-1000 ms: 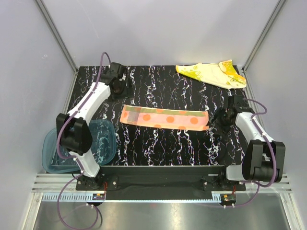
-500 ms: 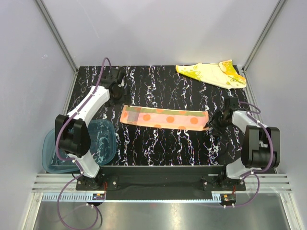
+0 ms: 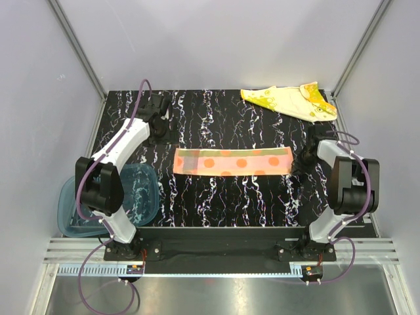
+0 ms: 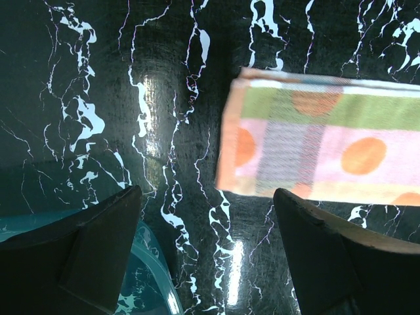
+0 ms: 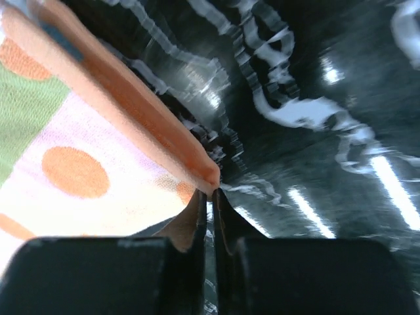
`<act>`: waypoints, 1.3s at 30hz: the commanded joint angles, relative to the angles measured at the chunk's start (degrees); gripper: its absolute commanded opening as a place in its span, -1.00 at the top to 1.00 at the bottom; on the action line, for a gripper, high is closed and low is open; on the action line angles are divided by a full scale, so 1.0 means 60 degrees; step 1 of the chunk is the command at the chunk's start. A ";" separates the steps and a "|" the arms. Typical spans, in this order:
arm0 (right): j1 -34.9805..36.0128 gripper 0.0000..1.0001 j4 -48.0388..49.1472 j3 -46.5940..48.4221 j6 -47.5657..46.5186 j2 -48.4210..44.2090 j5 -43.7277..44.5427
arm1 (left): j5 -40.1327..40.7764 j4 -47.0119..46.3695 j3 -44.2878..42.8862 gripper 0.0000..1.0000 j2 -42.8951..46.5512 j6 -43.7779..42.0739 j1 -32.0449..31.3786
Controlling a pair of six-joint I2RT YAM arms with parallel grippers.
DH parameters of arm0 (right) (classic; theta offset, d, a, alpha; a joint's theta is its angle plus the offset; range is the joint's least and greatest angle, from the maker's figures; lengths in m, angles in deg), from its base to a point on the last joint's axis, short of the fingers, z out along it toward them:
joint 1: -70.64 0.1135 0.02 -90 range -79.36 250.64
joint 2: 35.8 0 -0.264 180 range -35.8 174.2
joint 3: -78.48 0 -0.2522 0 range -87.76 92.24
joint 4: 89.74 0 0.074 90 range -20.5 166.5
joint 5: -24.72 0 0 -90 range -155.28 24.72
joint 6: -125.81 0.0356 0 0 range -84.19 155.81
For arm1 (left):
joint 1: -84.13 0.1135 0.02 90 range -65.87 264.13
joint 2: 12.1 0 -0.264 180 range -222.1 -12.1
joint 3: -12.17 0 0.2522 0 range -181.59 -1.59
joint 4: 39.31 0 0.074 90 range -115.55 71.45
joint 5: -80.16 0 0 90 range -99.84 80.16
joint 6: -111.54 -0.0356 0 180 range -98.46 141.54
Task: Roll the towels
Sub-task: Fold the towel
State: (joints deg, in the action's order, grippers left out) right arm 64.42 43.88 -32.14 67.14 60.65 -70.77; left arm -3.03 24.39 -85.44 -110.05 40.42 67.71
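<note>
In the left wrist view the orange-pink towel runs off the right edge, so only one end shows. Near that end, the teal plastic tray is cut by the bottom edge and partly covered by a finger of the left end effector. In the right wrist view the towel leaves the frame at left and top, and the bench beyond its corner is blurred. The right end effector is closed at that corner; whether cloth sits between its tips cannot be told.
</note>
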 commanded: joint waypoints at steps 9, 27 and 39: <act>-0.0253 -0.59 -0.1141 0.0941 -0.0578 -0.1788 0.1885 | 0.0198 -0.0207 0.0001 -0.75 0.0212 -0.0143 0.0057; -0.0765 -0.28 0.0792 -0.0817 -0.0007 -0.1031 -0.0607 | 0.0272 -0.0207 0.0060 -0.75 0.0315 -0.0172 0.0057; -0.0868 -0.21 0.1320 -0.0495 -0.0051 0.0169 -0.0387 | 0.0110 -0.0236 0.0089 -0.75 0.0417 -0.0187 0.0072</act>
State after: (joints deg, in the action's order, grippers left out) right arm 59.62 48.64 -35.44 66.92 58.13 -73.83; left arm -2.64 24.34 -85.42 -110.05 40.37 67.71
